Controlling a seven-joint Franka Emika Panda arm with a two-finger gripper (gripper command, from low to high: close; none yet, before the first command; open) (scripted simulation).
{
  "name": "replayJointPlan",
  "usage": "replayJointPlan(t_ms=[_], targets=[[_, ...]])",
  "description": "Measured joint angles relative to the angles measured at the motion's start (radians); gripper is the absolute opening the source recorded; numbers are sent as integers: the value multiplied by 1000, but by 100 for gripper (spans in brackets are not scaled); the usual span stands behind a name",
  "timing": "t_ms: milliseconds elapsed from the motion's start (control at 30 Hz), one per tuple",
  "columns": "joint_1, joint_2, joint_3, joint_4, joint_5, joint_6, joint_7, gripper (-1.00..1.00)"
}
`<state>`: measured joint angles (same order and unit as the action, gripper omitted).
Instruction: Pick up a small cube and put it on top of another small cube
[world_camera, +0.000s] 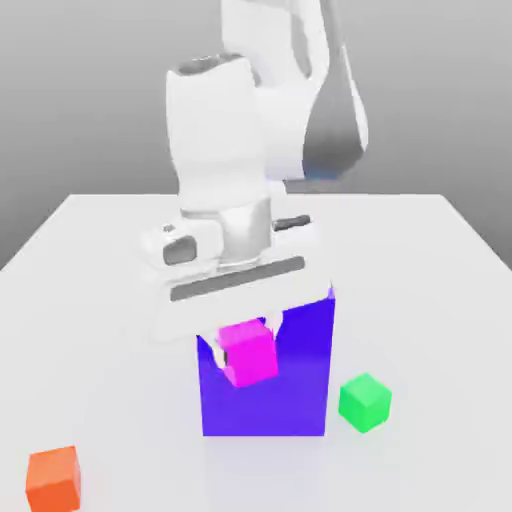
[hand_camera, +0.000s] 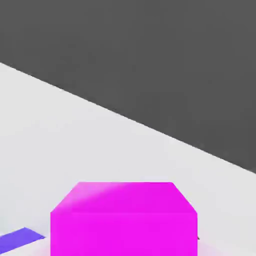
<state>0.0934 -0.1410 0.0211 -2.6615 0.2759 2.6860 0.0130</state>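
My gripper (world_camera: 245, 338) is shut on the small magenta cube (world_camera: 250, 354), which hangs tilted above the table, in front of the big blue-purple block (world_camera: 300, 385). A white fingertip (world_camera: 274, 322) shows on each side of the cube. In the hand view the magenta cube (hand_camera: 123, 220) sits close to the camera. The small green cube (world_camera: 364, 402) rests on the table at the exterior view's right of the block, lower than the held cube and apart from it.
An orange cube (world_camera: 53, 478) lies near the front edge at the exterior view's left. The white table (world_camera: 90, 300) stretches back behind the arm. A sliver of the blue-purple block (hand_camera: 17, 239) appears in the hand view.
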Motion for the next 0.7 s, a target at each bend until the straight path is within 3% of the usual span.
replayJointPlan(t_ms=[233,433,467,700], targets=[[129,12,170,-129,-188,-5,-96,-100],[131,201,165,-139,-313,173,-29,-100],[132,231,158,-138,-339,199,-11,100],[135,235,156,-138,-339,205,-11,100]])
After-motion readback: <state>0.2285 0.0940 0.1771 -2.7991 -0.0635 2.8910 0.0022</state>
